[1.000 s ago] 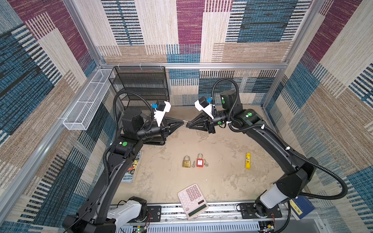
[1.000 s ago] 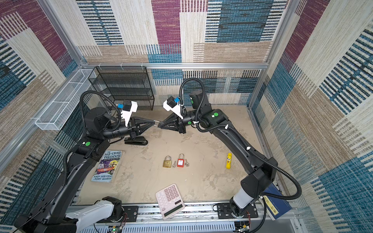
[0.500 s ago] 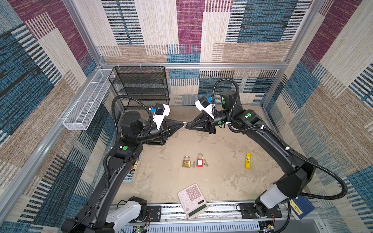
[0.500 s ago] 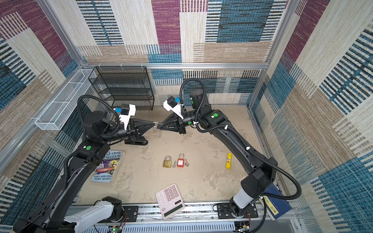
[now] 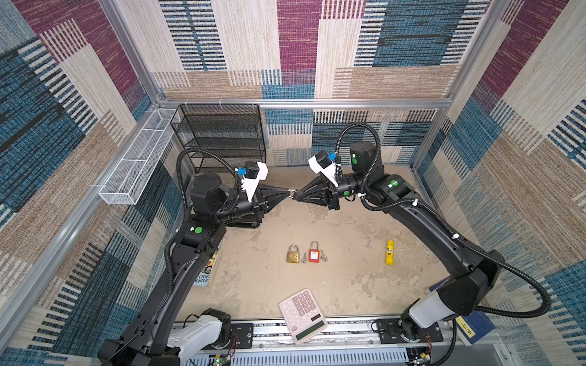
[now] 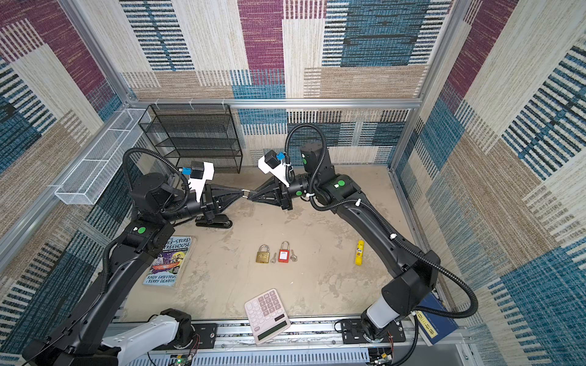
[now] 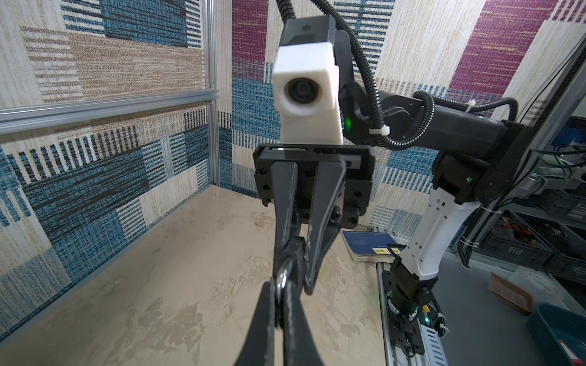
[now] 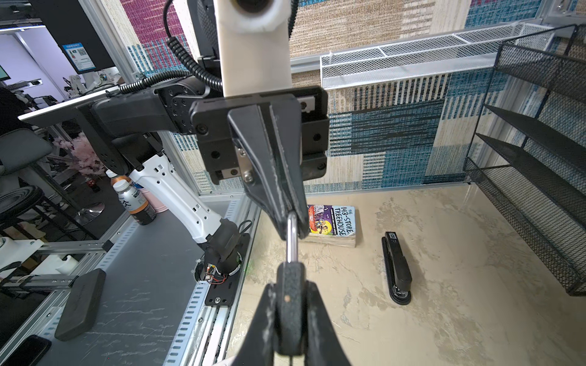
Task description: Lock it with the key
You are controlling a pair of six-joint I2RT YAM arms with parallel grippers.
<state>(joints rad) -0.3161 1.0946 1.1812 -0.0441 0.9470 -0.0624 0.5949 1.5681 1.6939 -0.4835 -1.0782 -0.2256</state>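
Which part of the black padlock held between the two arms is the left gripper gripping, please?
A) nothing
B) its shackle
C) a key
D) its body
B: in the right wrist view the left gripper pinches the metal shackle, while the right gripper clamps the black padlock by its body.

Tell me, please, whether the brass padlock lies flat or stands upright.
Flat: the brass padlock rests broad face up on the table.
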